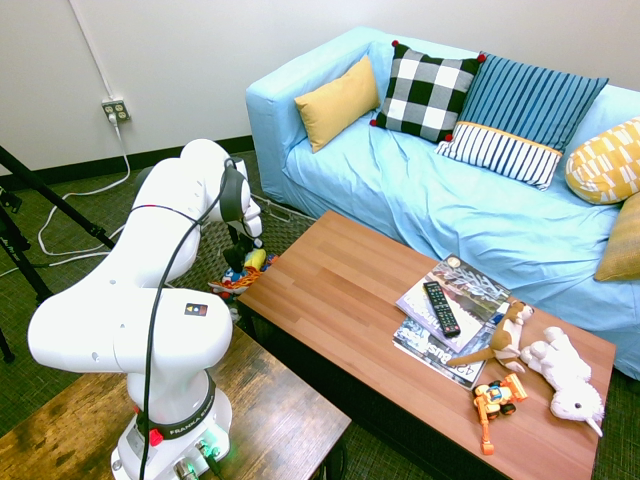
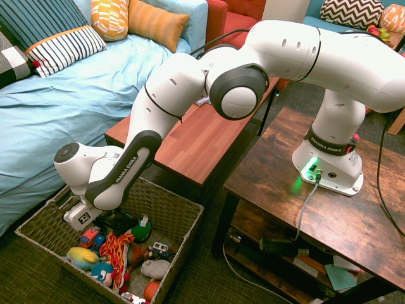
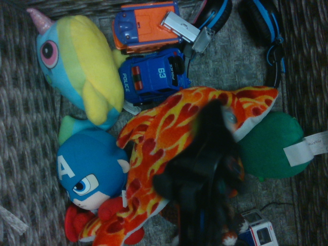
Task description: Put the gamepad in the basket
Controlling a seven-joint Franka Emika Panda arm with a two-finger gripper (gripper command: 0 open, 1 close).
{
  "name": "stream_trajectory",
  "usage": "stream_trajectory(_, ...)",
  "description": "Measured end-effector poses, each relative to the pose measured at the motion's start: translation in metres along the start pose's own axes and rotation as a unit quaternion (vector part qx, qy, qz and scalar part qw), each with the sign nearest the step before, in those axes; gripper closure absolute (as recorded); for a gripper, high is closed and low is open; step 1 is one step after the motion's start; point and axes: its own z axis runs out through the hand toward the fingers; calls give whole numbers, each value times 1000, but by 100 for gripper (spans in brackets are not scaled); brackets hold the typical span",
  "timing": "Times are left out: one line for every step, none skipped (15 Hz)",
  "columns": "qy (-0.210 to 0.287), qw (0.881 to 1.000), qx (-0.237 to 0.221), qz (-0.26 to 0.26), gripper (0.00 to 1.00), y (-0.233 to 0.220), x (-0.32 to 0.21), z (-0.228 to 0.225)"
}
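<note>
1. The gripper [image 2: 114,218] hangs low inside the basket [image 2: 183,218], directly over the toys. Its fingers are masked by the wrist housing and by dark shapes beneath, so whether it is open or closed cannot be told.
2. The gamepad [image 3: 202,179] appears in the wrist view as a blurred black mass rising from the lower edge, lying across the flame-patterned plush [image 3: 159,138]. Contact with the fingers cannot be confirmed; its handles are hard to make out.
3. Around it lie a blue police car [image 3: 151,77], an orange toy vehicle [image 3: 143,25], a green plush [image 3: 266,146] and a blue masked-hero plush [image 3: 89,174]. Black-and-blue headphones [image 3: 266,31] are cut off at the frame edge.
4. Farther off, the coffee table [image 1: 340,300] carries magazines [image 1: 455,300] with a remote control [image 1: 441,308] on top.
5. Beyond stands the blue sofa [image 1: 470,210], partly cropped.
</note>
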Motion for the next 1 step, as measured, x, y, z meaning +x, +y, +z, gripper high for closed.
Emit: stream_trajectory(0,1000,0,0,0,-1,1,-1)
